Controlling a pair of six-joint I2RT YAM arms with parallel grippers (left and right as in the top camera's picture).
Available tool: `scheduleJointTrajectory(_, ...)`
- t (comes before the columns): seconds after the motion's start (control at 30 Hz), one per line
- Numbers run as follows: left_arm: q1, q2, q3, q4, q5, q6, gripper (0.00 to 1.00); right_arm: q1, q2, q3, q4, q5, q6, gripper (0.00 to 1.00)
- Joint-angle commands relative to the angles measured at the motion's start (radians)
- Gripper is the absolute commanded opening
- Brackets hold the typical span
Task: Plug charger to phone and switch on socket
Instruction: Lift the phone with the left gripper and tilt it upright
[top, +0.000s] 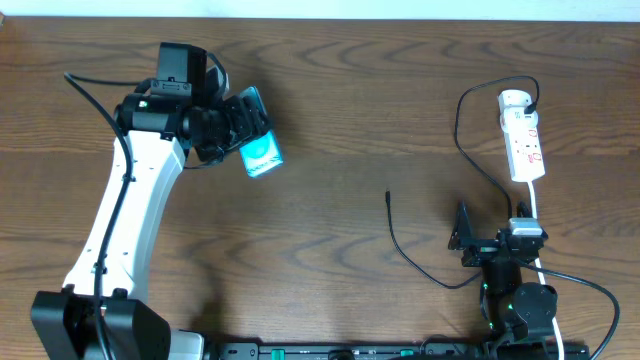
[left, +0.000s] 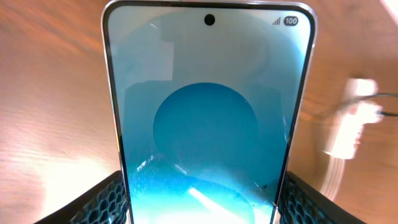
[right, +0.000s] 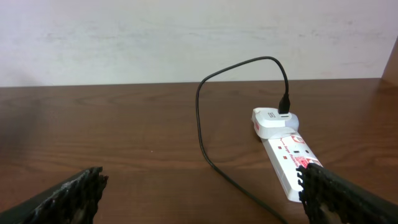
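Observation:
My left gripper (top: 240, 128) is shut on the phone (top: 261, 152) and holds it tilted above the table at the back left. In the left wrist view the phone (left: 208, 124) fills the frame, its teal-blue screen between my two fingers. The charger cable (top: 470, 165) runs from a white adapter on the socket (top: 524, 135) at the right, loops down, and ends in a loose plug tip (top: 388, 196) on the table's middle. My right gripper (top: 492, 240) is open and empty near the socket's front end. The socket (right: 286, 155) and the cable (right: 202, 124) show in the right wrist view.
The socket's white cord (top: 537, 205) runs toward the front past my right arm. A blurred white shape (left: 351, 124) shows at the right of the left wrist view. The wooden table (top: 350, 110) ends at a white wall behind.

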Motion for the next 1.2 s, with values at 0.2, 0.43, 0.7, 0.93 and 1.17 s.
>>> scheduleJointTrajectory(0.2, 0.064, -0.015, 0.019, -0.002, 0.469, -0.555, 0.07, 0.006, -0.006, -0.001, -0.004, 0.009, 0.013, 0.99)
scheduleJointTrajectory(0.43, 0.138, -0.015, 0.019, 0.023, 0.716, -0.832, 0.07, 0.006, -0.006, -0.001, -0.004, 0.009, 0.013, 0.99)
scheduleJointTrajectory(0.7, 0.184, -0.015, 0.019, 0.047, 0.947, -0.848, 0.08, 0.006, -0.006, -0.001, -0.004, 0.009, 0.013, 0.99)
scheduleJointTrajectory(0.93, 0.185, -0.015, 0.019, 0.070, 0.961, -0.848, 0.07, 0.006, -0.006, -0.001, -0.004, 0.009, 0.013, 0.99)
scheduleJointTrajectory(1.17, 0.185, -0.015, 0.019, 0.075, 0.955, -0.844, 0.07, 0.006, -0.006, -0.001, -0.004, 0.009, 0.013, 0.99)
